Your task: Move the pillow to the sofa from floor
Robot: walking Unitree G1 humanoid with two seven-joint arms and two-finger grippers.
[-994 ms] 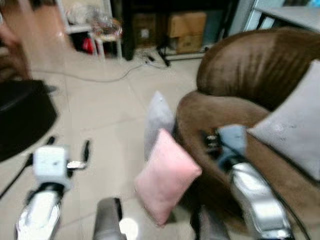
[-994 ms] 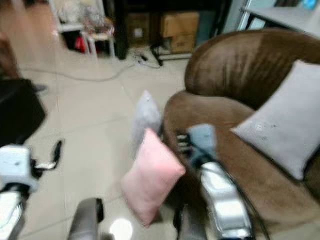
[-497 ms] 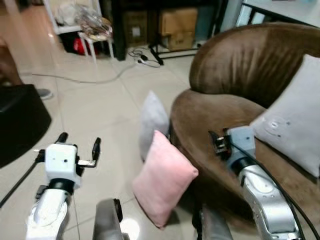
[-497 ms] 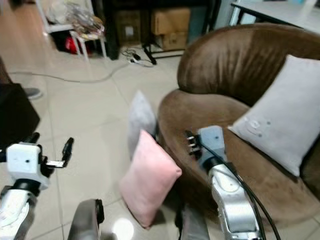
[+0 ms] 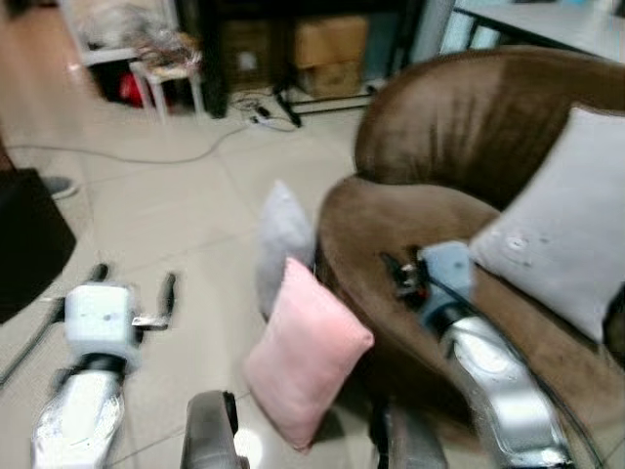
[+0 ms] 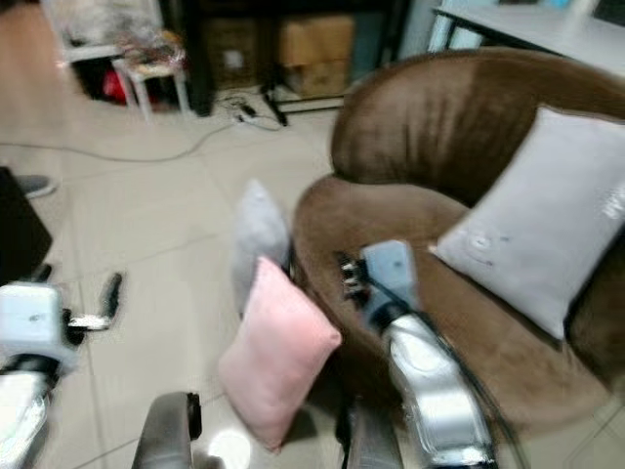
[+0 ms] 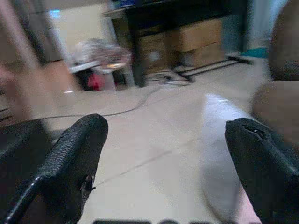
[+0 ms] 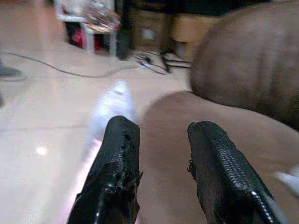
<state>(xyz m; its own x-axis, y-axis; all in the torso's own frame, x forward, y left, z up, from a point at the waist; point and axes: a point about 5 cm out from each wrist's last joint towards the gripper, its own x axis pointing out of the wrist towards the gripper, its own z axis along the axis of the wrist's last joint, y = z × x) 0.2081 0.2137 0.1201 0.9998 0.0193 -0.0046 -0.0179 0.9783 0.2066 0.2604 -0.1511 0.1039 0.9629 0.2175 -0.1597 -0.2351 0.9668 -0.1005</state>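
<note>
A pink pillow (image 5: pixel 308 352) stands on the tiled floor, leaning on the front of the brown sofa (image 5: pixel 459 147). A grey pillow (image 5: pixel 283 239) stands upright just behind it, also on the floor. My left gripper (image 5: pixel 134 283) is raised over bare floor to the left of both pillows, open and holding nothing; in the left wrist view its fingers (image 7: pixel 77 154) are spread wide. My right gripper (image 5: pixel 398 277) hovers over the sofa's seat edge, to the right of the pink pillow. It is open, and its fingers (image 8: pixel 119 163) have nothing between them.
A large light grey cushion (image 5: pixel 552 239) leans on the sofa's back. A black object (image 5: pixel 24 239) sits on the floor at the left. A cable (image 5: pixel 146 156) runs across the tiles, with cardboard boxes (image 5: pixel 327 49) and a small white stool (image 5: pixel 166 73) at the back.
The whole picture has shifted slightly left and blurred, so the camera has moved. Both arms hold the same raised pose with open grippers. The pillows have not moved.
</note>
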